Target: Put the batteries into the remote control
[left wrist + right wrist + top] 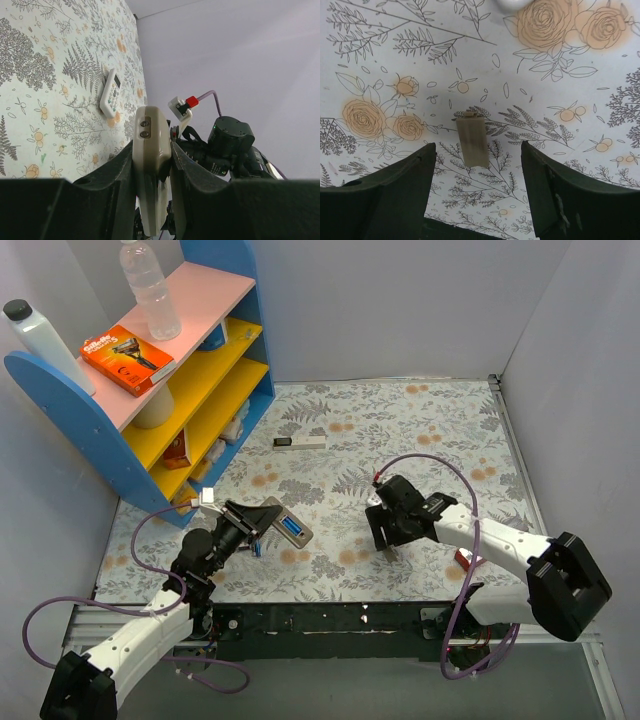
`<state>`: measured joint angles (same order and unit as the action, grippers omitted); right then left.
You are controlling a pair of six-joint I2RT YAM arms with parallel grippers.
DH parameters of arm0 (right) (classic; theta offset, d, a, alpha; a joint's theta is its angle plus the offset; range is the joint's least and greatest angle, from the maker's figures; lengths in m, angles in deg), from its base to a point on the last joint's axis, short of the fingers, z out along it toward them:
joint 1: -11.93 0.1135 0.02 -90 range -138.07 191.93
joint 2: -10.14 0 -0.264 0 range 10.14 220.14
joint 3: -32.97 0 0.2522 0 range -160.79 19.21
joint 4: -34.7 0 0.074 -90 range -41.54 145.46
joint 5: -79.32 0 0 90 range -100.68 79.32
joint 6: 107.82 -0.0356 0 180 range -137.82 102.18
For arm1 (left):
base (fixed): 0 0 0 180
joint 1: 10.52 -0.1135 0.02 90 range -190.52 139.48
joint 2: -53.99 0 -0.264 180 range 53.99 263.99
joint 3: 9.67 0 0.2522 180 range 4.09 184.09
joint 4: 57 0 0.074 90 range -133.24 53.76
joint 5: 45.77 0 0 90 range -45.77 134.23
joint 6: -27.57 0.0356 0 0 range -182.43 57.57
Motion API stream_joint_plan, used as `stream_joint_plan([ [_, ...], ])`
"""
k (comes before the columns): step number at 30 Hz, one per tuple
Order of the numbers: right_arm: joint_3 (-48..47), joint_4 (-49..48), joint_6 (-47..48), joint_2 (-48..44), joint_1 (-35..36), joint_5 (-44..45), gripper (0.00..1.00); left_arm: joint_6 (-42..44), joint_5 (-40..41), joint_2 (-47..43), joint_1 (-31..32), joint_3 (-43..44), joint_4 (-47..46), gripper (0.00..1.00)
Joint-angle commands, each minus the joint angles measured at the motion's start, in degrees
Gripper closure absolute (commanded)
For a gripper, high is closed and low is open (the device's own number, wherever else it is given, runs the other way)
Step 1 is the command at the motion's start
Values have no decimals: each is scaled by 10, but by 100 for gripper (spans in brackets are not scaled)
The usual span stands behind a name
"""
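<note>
My left gripper (258, 523) is shut on the remote control (286, 524) and holds it tilted above the table. Blue batteries (293, 530) show in its open back. In the left wrist view the remote (150, 145) stands edge-on between the jaws of the left gripper (152, 155). My right gripper (387, 536) is open and hovers low over the table right of centre. In the right wrist view a small beige battery cover (473, 142) lies flat on the flowered cloth between the spread fingers of the right gripper (476, 155), touching neither.
A blue shelf unit (95, 420) with a bottle and boxes stands at the back left. A long white bar with a black end (300, 443) lies at the middle back. A slimmer white remote (110, 93) lies on the cloth. White walls close in the table.
</note>
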<state>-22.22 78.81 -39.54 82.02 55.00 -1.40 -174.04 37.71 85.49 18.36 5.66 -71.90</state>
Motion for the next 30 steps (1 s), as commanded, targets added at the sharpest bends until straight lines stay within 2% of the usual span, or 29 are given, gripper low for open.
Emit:
stream_joint_plan([
  [1,8,9,17,19,-3,-38,24,10,-11,-1,1,-46,-10,100],
  [7,28,-3,11,31,-2,-105,23,10,-15,7,1,-46,-20,100],
  [16,63,-76,-6,43,11,-209,27,8,-15,8,1,-50,-28,100],
  [25,-28,-159,-7,135,33,-229,26,8,-11,-10,1,-47,-11,100],
  [30,-81,-173,33,189,33,-217,25,11,-4,-30,1,-45,16,100],
])
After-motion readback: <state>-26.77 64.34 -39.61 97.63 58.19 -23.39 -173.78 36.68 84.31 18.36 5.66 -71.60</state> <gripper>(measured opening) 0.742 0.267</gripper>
